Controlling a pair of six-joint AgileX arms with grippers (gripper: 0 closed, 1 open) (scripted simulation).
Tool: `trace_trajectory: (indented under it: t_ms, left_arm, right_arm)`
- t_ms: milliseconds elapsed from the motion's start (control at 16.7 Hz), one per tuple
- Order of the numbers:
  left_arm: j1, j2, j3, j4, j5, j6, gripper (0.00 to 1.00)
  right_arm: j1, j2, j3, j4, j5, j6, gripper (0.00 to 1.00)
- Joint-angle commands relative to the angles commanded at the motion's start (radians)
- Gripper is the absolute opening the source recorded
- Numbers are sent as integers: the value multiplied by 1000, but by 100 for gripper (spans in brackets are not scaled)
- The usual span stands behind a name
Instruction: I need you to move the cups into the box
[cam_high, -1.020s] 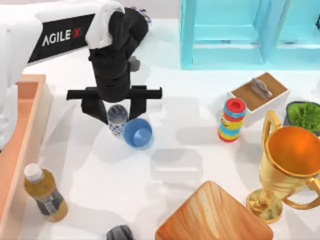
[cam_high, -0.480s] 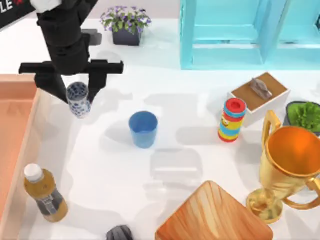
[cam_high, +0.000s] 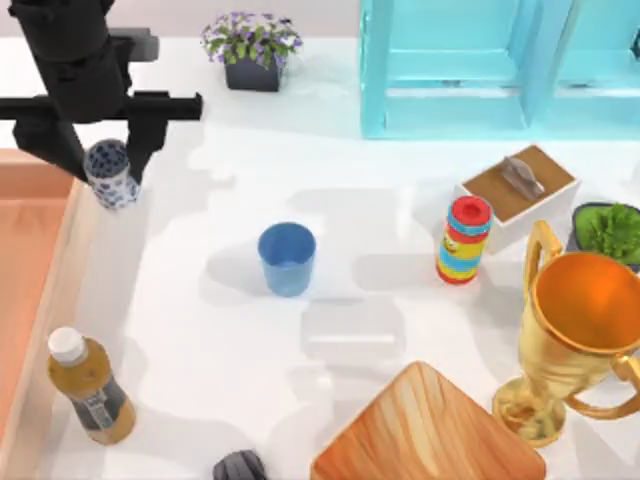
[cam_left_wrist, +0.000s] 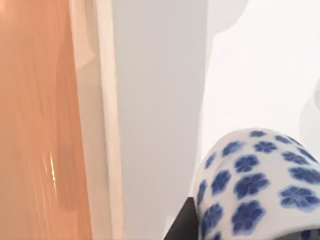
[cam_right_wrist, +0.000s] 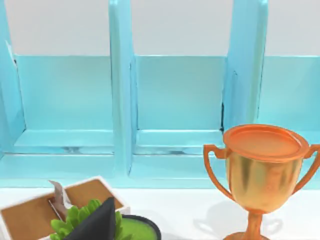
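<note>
My left gripper (cam_high: 103, 160) is at the table's far left, shut on the white cup with blue flowers (cam_high: 110, 173), which hangs tilted above the table. It hovers just right of the box's orange-tan wall (cam_high: 62, 262), near its far corner. In the left wrist view the floral cup (cam_left_wrist: 260, 180) sits close up, with the box wall (cam_left_wrist: 40, 125) across a strip of white table. The plain blue cup (cam_high: 287, 258) stands upright and alone mid-table. A dark part of my right gripper (cam_right_wrist: 97, 222) shows in the right wrist view, facing the cabinet.
A juice bottle (cam_high: 90, 390) stands by the box's near right side. A flower pot (cam_high: 252, 45) and turquoise cabinet (cam_high: 480, 60) line the back. On the right are a ring toy (cam_high: 463, 240), small white box (cam_high: 518, 190), green plant (cam_high: 608, 230), gold trophy (cam_high: 580, 330) and wooden board (cam_high: 430, 430).
My left gripper lifted the floral cup away from the blue cup and carried it left and back toward the box. The blue cup was tipped before and now stands upright.
</note>
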Motion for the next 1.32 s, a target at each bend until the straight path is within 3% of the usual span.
trace_trajectory:
  t_ms: [240, 600, 780, 1320]
  left_arm:
    - [110, -109, -101, -11, 2, 109, 0]
    - [481, -471, -424, -45, 1, 467, 0]
    - [607, -597, -547, -54, 4, 592, 0]
    - [633, -622, -613, -15, 1, 628, 0]
  right_arm:
    - [0, 0, 0, 0, 0, 0, 100]
    - [0, 0, 0, 0, 0, 0, 100]
    - [0, 0, 0, 0, 0, 0, 100]
    - [0, 0, 0, 0, 0, 0, 100]
